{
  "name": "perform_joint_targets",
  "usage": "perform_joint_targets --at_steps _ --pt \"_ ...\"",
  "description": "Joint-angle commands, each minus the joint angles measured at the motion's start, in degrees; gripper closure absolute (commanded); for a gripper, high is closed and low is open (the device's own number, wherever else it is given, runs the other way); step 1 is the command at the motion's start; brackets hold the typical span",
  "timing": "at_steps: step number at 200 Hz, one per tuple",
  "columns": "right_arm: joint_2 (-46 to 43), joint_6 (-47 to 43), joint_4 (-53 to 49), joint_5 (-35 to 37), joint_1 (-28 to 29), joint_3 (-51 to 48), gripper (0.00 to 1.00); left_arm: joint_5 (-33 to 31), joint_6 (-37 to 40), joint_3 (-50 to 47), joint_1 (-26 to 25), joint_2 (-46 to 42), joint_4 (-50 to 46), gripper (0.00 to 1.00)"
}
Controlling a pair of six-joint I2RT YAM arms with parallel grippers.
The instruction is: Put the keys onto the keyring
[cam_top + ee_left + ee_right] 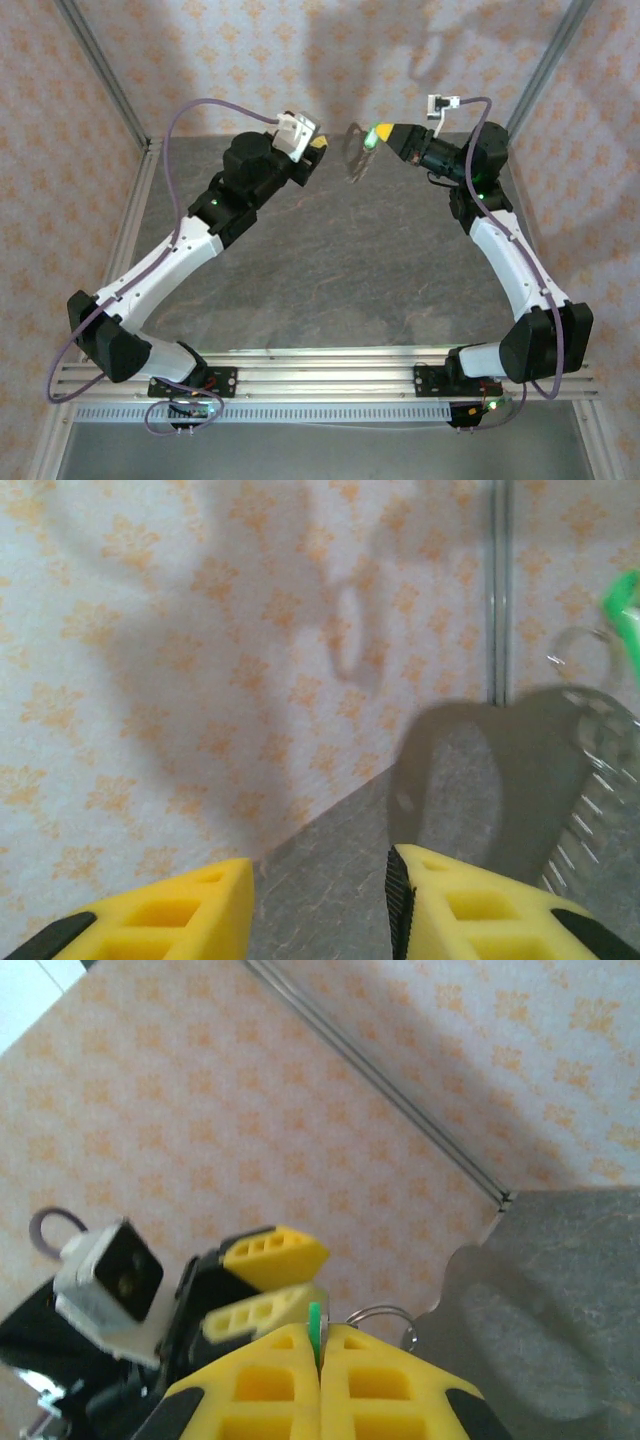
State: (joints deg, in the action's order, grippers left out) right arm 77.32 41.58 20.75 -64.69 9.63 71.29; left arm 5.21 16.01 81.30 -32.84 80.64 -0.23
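Two arms [190,245] bent inward, raised, left claw [318,870] apart, right claw [318,1335] clamped on green key [314,1316]

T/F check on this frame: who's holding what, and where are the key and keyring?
1. The right end effector is shut on the green key. True.
2. The left end effector grips the keyring. False: its fingers stand apart with nothing between them, and the keyring is off to one side, by the key.
3. The key lies on the table. False: it is held up in the air, clear of the table.
4. The two end effectors face each other at the far side of the table. True.
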Motion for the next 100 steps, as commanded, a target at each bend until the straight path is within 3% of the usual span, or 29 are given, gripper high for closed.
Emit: perform_joint_targets --at_steps 1,100 --pt "-0.36 -7.14 -4.33 -6.15 -0.18 4.01 1.0 4.57 -2.99 3.43 2.19 0.21 -1.0 0.59" --pt "0.86 -28.27 -30.13 -13.29 -0.22 11.17 1.0 19.78 -0.2 17.15 6.03 7.65 -13.82 0.54"
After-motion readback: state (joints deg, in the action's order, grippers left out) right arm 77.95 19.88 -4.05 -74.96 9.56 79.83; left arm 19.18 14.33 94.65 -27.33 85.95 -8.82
